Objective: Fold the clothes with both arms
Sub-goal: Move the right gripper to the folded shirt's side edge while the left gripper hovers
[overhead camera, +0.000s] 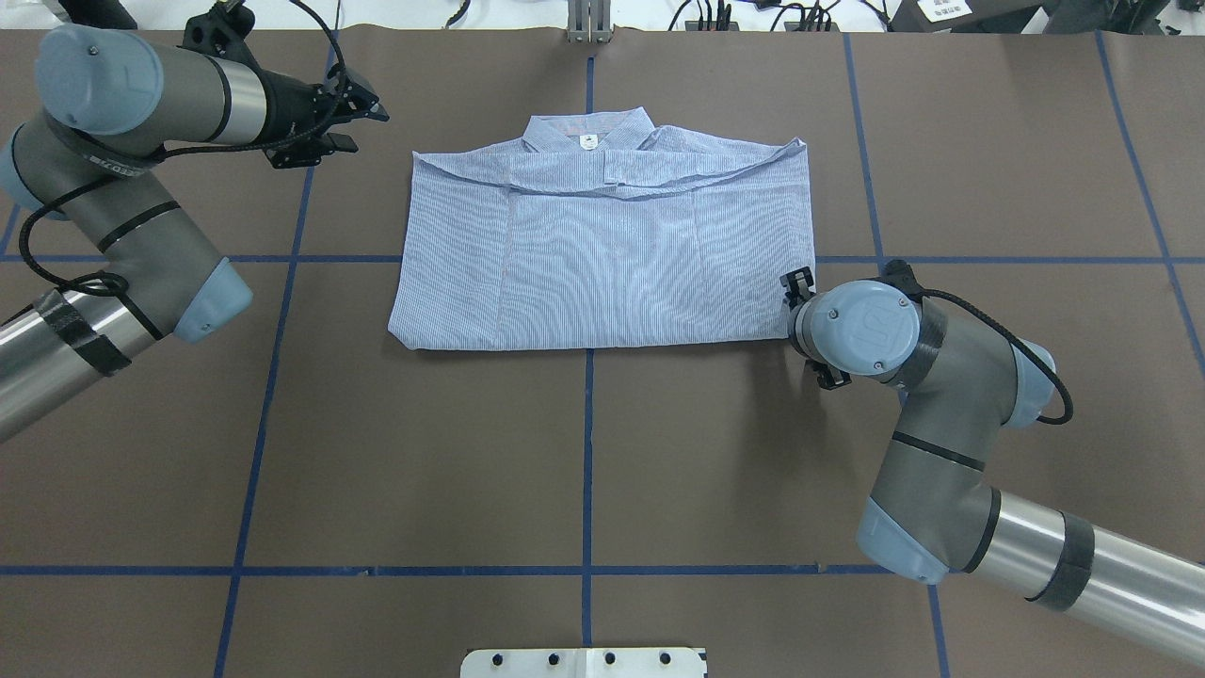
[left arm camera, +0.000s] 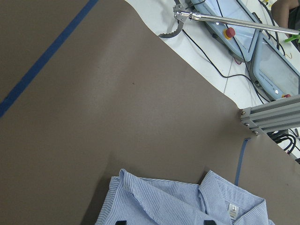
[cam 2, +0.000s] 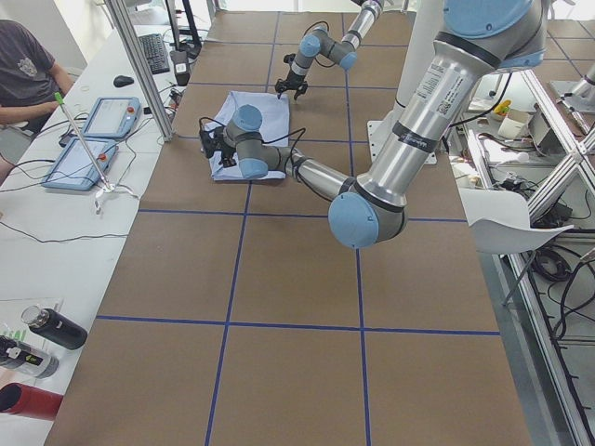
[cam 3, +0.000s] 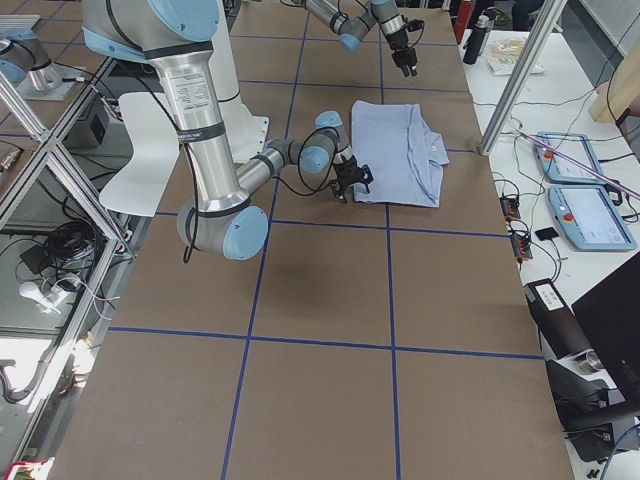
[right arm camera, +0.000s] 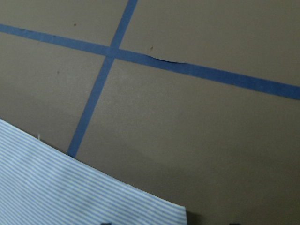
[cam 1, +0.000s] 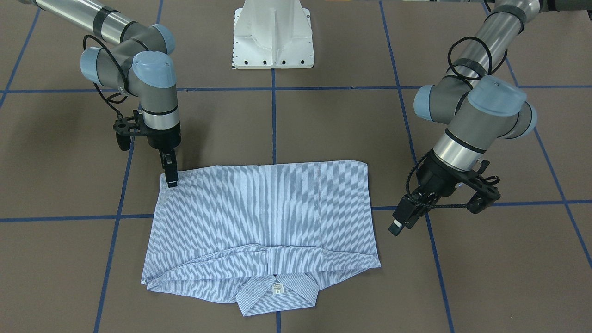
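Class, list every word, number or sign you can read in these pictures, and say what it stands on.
Nothing reads clearly.
Tag at the shirt collar: print too small to read.
Lettering on the left arm tube: blurred.
Mark on the right arm joint cap: unclear.

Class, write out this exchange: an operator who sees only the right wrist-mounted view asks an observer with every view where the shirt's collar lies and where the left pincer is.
Operator: Where is the collar?
Observer: The light blue and white finely striped folded shirt has its collar on the edge farthest from the white base pedestal.
Operator: And the left pincer?
Observer: The black left pincer hangs off the cloth, beside the collar-end corner, above the brown table.
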Robot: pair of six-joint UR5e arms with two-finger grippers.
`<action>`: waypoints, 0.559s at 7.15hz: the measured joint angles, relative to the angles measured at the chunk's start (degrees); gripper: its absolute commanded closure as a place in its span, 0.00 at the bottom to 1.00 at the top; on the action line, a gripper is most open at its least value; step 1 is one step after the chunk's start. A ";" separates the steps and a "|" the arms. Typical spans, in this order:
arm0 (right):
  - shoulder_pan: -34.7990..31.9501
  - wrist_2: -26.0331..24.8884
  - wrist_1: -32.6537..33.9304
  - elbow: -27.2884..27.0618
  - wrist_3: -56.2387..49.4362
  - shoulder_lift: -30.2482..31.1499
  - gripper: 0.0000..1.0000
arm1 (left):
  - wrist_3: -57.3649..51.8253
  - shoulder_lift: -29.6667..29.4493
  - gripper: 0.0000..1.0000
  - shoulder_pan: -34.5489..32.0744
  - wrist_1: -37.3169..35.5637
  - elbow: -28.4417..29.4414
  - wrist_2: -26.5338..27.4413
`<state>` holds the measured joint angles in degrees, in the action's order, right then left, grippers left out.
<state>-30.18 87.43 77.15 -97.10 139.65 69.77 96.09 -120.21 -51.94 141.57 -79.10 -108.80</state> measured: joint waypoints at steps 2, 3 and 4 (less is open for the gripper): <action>-0.04 -0.11 0.01 0.08 0.01 -0.11 1.00 | -0.16 1.19 0.37 0.04 0.23 -0.50 0.00; -0.16 -0.12 0.01 -0.09 0.01 -0.06 1.00 | -0.19 1.53 0.37 0.07 0.27 -0.57 0.02; -0.29 -0.05 0.01 -0.37 0.01 -0.05 1.00 | -0.18 1.67 0.37 0.11 0.28 -0.59 0.06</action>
<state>-30.47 87.38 77.17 -97.47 139.66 69.73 95.91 -118.54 -51.83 141.85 -79.69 -108.75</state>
